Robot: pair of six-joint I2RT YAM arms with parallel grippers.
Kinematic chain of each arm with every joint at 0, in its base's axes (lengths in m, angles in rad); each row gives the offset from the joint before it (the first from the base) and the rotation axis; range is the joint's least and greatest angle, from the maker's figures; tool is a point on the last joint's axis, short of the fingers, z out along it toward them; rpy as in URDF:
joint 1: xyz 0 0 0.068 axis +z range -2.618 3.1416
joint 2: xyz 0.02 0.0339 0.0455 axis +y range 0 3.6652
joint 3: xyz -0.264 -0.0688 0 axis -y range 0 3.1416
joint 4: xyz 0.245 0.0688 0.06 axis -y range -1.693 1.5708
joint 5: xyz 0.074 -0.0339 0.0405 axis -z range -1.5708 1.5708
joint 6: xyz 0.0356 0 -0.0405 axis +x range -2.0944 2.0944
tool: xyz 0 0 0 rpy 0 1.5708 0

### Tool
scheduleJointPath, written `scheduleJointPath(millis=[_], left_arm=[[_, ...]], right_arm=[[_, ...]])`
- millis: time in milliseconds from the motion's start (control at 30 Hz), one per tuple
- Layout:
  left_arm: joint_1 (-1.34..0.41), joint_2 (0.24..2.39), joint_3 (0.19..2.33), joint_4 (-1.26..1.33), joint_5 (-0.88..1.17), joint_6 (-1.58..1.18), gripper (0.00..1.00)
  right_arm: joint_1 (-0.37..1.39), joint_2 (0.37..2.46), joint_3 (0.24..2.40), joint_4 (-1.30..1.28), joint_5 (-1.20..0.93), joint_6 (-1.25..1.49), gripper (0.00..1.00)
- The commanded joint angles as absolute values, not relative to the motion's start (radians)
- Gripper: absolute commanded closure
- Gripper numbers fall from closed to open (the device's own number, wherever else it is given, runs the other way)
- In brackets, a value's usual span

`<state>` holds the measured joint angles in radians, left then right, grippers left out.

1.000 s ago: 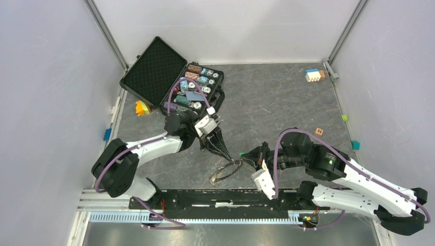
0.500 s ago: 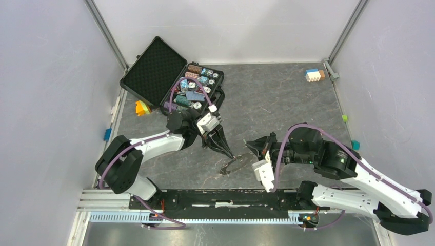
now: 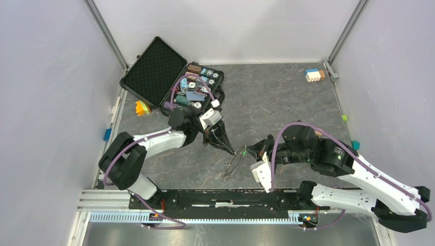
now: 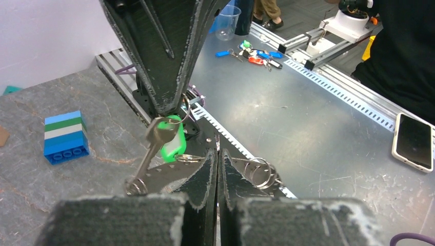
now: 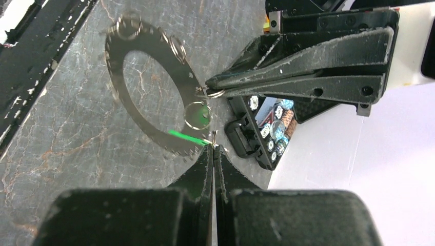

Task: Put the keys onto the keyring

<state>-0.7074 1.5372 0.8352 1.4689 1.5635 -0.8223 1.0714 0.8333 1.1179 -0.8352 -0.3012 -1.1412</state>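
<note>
- Left gripper (image 3: 234,151) is clenched on the keyring (image 3: 229,168). Its closed tips pinch a small split ring at the toothed rim, which shows most plainly from the right wrist.
- Right gripper (image 3: 248,152) is clamped shut as well, grasping the little ring from which the green key (image 3: 244,151) hangs. The two grippers meet almost tip to tip over the near middle of the table (image 3: 287,97).
- That table has a grey, stone-patterned top with pale walls on three sides.
- At the far left a black case (image 3: 154,72) lies open, its foam lid laid back and its tray full of small coloured pieces.
- The keyring is a flat grey toothed band (image 5: 114,72) with several small split rings along its edge. It hangs tilted from the left gripper, between the two arms. Whether its lower edge touches the surface I cannot tell.
- A white and blue block (image 3: 313,75) sits in the far right corner, well apart from the grippers, and an orange and yellow block (image 3: 140,108) lies just beside the case.
- From the left wrist, the green key (image 4: 173,148) dangles with a grey metal key (image 4: 154,141) under the right gripper's tips, just beside the keyring's band (image 4: 164,177).
</note>
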Motion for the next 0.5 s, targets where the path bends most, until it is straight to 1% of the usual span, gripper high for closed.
scheduleJointPath(millis=[0,467], left_arm=[[-0.701,1.553,0.885,1.556,1.557,-0.871,0.98],[-0.701,1.529,0.854,1.557,1.558,-0.825,0.98]], right_arm=[[1.077,0.846,1.132,-0.834,-0.340,-1.122,1.00],[1.080,0.870,1.071,-0.740,-0.401,-1.092,1.00]])
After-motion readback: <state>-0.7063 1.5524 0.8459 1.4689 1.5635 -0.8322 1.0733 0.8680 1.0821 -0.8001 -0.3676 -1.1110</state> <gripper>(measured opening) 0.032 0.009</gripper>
